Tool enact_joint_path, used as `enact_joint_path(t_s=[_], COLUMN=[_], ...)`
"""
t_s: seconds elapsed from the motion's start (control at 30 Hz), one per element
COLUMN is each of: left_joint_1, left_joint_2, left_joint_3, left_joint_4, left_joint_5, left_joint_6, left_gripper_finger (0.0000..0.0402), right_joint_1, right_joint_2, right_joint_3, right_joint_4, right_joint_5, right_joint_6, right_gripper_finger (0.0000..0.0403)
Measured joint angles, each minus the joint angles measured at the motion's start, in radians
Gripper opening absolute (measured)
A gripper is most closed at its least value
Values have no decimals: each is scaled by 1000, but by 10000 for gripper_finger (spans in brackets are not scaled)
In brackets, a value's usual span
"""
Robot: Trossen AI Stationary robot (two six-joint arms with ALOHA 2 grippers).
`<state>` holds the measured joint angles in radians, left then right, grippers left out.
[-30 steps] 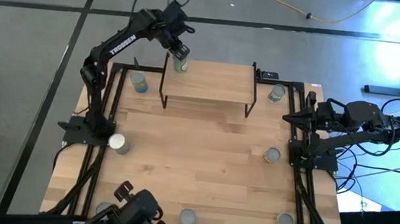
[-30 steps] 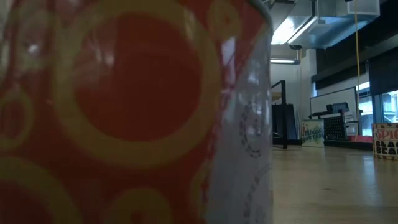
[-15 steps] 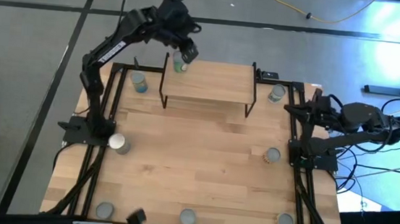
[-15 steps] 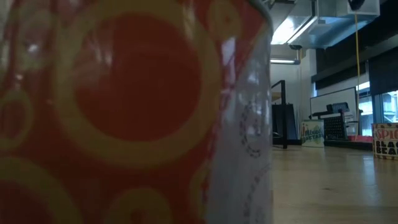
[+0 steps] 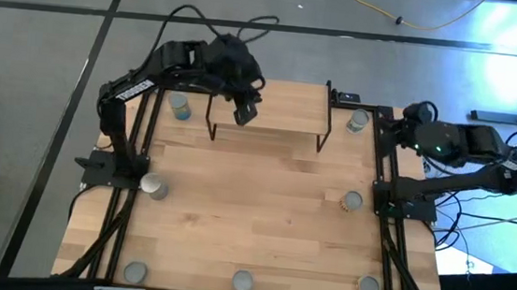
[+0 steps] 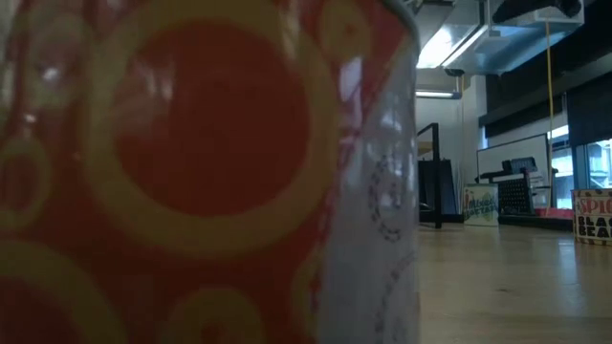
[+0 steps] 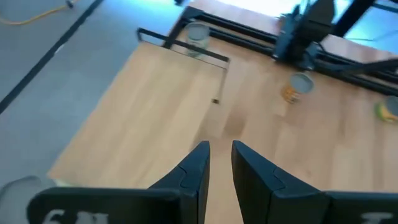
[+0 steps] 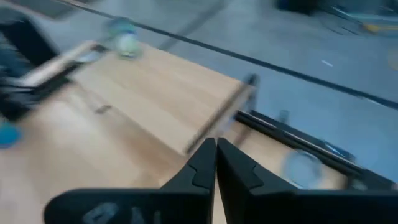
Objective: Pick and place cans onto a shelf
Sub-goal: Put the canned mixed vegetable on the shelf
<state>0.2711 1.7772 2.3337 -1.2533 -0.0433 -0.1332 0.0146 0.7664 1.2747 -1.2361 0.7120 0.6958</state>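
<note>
My left gripper (image 5: 245, 113) (image 7: 221, 155) hangs open above the shelf (image 5: 285, 105), with nothing between its fingers. One can (image 8: 126, 42) stands on the shelf's far left corner; in the high view my left arm hides it. Other cans stand on the tabletop: one left of the shelf (image 5: 180, 107), one to its right (image 5: 357, 121) and one at mid-right (image 5: 352, 202). My right gripper (image 5: 401, 129) (image 8: 216, 152) is shut and empty at the table's right edge, pointing toward the shelf.
A pale-topped can (image 5: 152, 185) sits by the left arm's base. Three cans line the near edge (image 5: 135, 270), (image 5: 242, 280), (image 5: 368, 286). An orange can (image 6: 191, 172) fills the low view. Black frame rails (image 5: 382, 231) run along both sides.
My left gripper has risen from the can at the shelf's far left corner. It has swung toward the table's right and near side, out over the shelf board, while the can stays on the shelf. My right gripper has rolled and tipped at the right edge.
</note>
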Motion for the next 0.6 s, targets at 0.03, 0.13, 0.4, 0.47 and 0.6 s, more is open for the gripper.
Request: enact_joint_path(t_s=[0.03,0.13,0.4,0.47,0.6], left_joint_1=[-12,-40,-77,-81,-83], left_joint_2=[-4,-10,-39,-39,-39], left_joint_3=[0,1,1,1,1], left_joint_4=[1,0,-19,-19,-19], left_joint_5=[-1,-13,-26,-27,-27], left_joint_6=[-12,-65,-100,-100,-96], left_gripper_finger=[61,61,61,61,61], right_joint_1=[-32,-144,-461,-532,-663], right_joint_2=[24,95,219,261,359], right_joint_3=[34,138,189,176,167], right_joint_4=[-46,-204,-309,-311,-307], right_joint_5=[0,-62,-421,-466,-469], right_joint_6=[21,122,12,-43,-142], right_gripper_finger=[17,17,17,17,17])
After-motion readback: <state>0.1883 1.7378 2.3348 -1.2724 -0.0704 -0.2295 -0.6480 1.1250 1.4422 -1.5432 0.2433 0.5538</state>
